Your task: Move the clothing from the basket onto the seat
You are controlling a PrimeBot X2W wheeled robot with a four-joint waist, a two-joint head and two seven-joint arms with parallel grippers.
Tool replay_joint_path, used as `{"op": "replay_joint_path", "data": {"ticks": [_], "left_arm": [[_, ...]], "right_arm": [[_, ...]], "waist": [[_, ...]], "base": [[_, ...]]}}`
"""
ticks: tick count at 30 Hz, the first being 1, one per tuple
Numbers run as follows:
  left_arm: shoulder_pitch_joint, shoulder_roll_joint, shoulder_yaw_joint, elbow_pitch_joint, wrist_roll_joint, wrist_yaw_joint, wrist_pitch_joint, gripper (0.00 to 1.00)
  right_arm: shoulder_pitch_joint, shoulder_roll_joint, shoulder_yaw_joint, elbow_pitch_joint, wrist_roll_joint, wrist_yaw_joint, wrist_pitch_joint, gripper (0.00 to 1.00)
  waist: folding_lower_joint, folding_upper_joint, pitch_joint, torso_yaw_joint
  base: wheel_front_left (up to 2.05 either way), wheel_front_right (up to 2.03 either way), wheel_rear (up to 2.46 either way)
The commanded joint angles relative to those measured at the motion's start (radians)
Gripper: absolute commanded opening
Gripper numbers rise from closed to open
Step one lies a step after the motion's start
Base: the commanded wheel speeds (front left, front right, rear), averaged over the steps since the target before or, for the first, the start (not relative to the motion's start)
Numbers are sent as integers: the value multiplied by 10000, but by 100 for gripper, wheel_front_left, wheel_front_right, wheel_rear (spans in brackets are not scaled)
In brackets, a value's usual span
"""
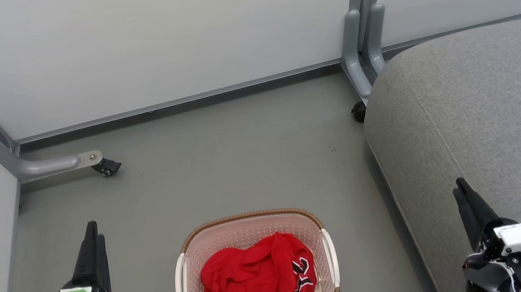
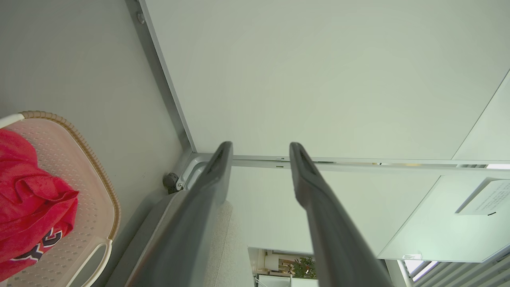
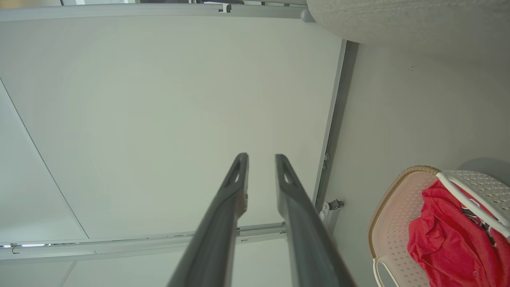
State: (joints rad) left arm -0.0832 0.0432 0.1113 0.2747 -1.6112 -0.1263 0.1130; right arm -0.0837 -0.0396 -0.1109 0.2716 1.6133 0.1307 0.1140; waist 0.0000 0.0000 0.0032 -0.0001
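In the head view you see the clothing [image 1: 255,277] heaped in the basket [image 1: 248,215] on the floor, between the left gripper [image 1: 92,228] and the right gripper [image 1: 461,186], with the seat [image 1: 479,108] near on its right. In the left wrist view your left fingers stand well spread and empty, the basket off at the left edge. In the right wrist view the right fingers are parted more narrowly, gripping nothing.

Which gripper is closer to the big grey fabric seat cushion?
Right. The right gripper is at the edge of the grey fabric seat; the left gripper is beyond the cream perforated basket.
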Motion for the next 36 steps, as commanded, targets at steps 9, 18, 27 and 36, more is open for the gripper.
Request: {"op": "replay_joint_path", "data": {"ticks": [9,18,27,36], "left_arm": [[35,-6,-116,-181,333,-4,-415,100],[-59,7,-147,-425,1341,-10,-834,100],[-147,19,-225,-677,2878,6,-1202,100],[-203,31,-521,-1016,4729,349,-1552,100]], "right_arm": [[40,2,194,-112,-367,-2,-417,100],[-7,-17,365,-423,-1320,-1,-836,100],[-77,-34,565,-692,-2660,-1,-1207,100],[-139,-47,730,-996,-4217,0,-1556,100]], "waist": [[0,0,18,9],[0,0,38,24],[0,0,55,41],[0,0,75,56]], "base": [[0,0,0],[0,0,0],[0,0,0],[0,0,0]]}}
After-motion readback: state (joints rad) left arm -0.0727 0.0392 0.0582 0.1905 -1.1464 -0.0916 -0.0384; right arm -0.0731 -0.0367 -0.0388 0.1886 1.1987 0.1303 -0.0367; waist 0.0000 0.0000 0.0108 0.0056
